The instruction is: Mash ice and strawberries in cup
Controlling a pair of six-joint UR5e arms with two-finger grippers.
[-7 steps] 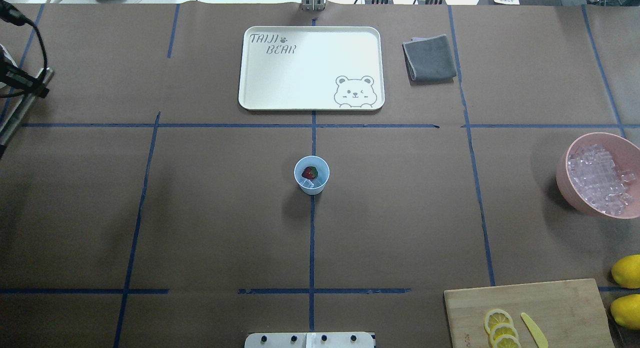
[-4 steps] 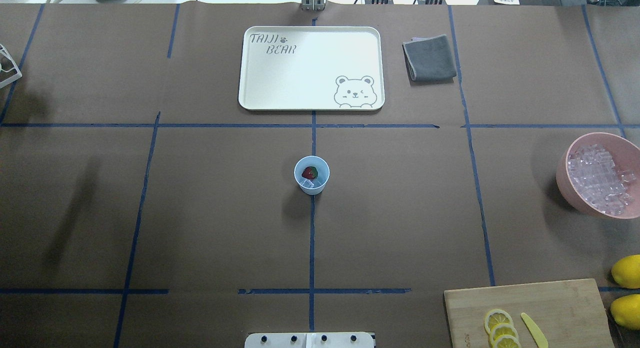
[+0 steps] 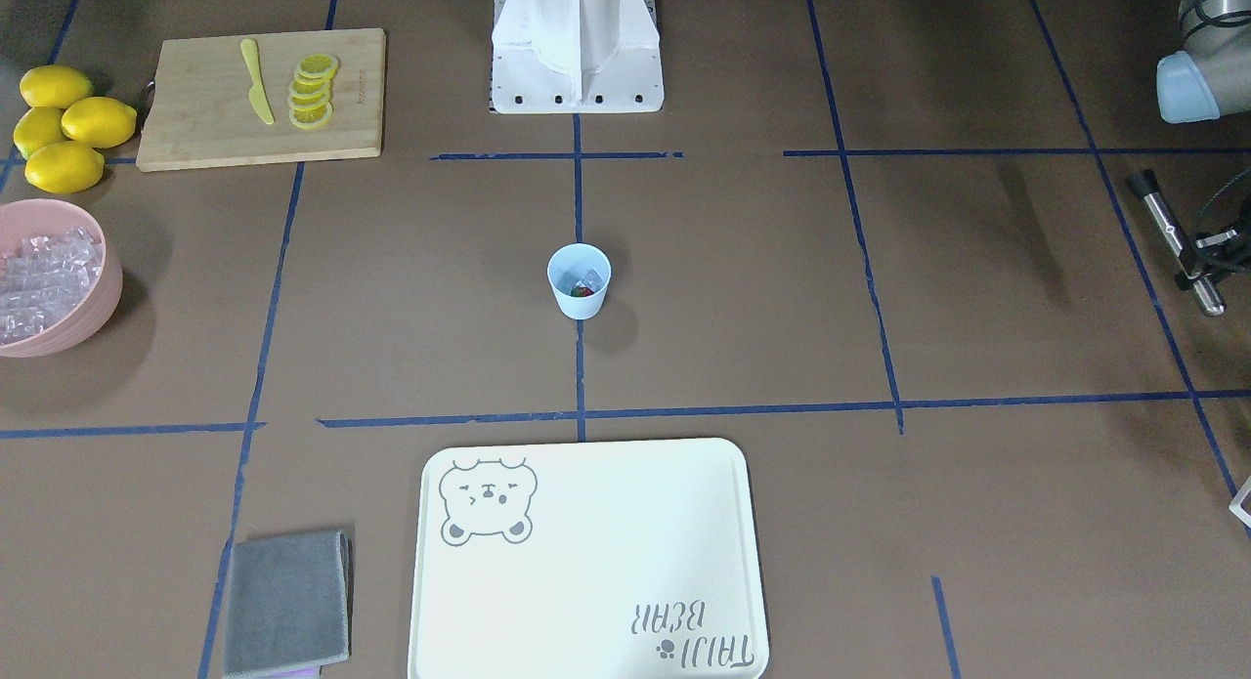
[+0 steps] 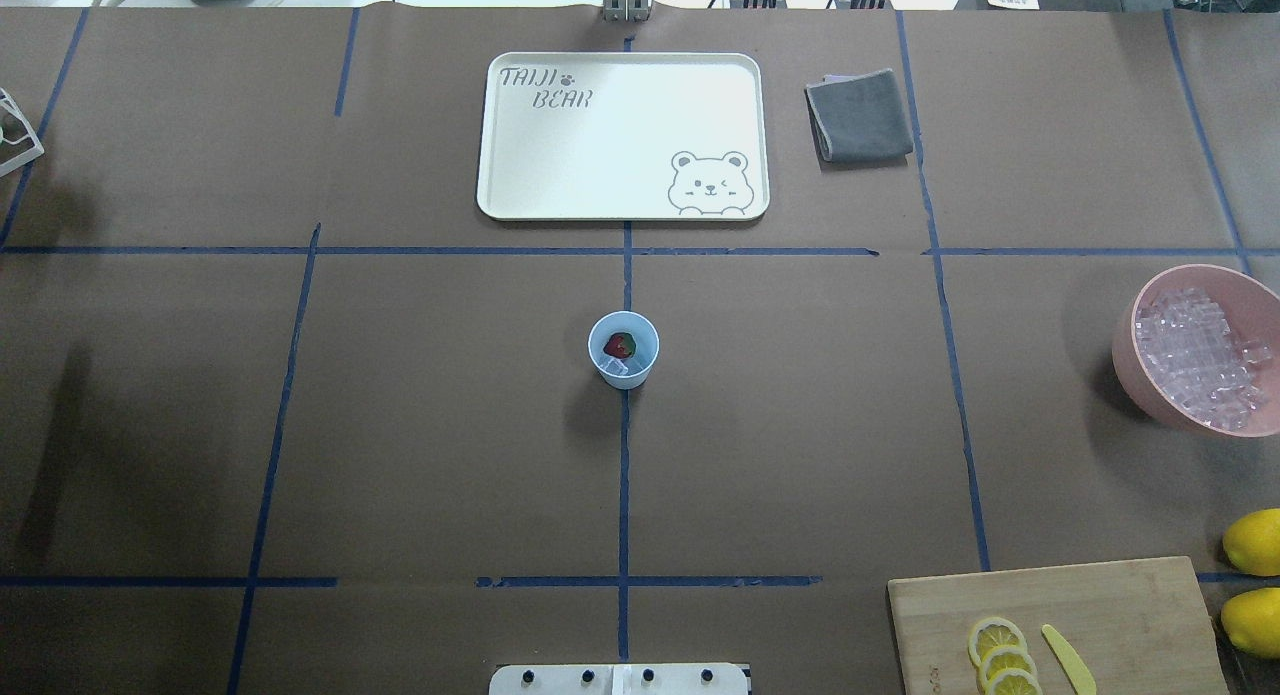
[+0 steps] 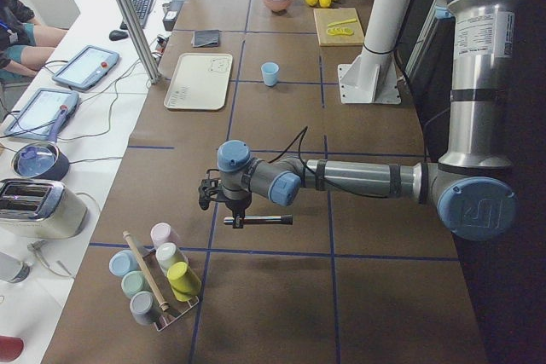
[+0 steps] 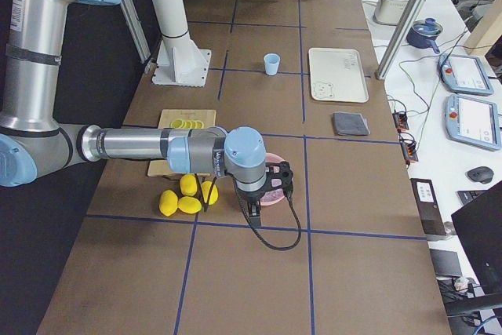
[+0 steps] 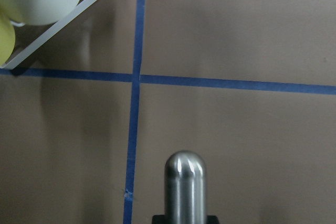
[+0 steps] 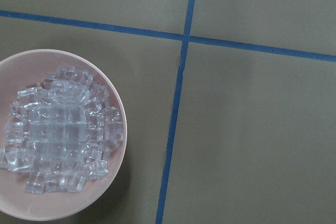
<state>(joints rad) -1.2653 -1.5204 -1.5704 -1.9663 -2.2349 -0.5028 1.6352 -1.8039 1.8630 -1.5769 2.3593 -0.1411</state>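
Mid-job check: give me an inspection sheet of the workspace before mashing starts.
Surface: brown paper table, blue tape grid.
Job's things: cup upright at centre; strawberry and ice inside.
Clutter: tray, grey cloth, pink bowl holding more ice, cutting board, lemon slices, lemons, spare cups on a rack.
Grippers: left tool holds metal rod level, far from cup; right tool near pink bowl, state unclear.
Cables: left wrist cable and right wrist cable loop loosely.
Surroundings: pendants, toaster, seated person.
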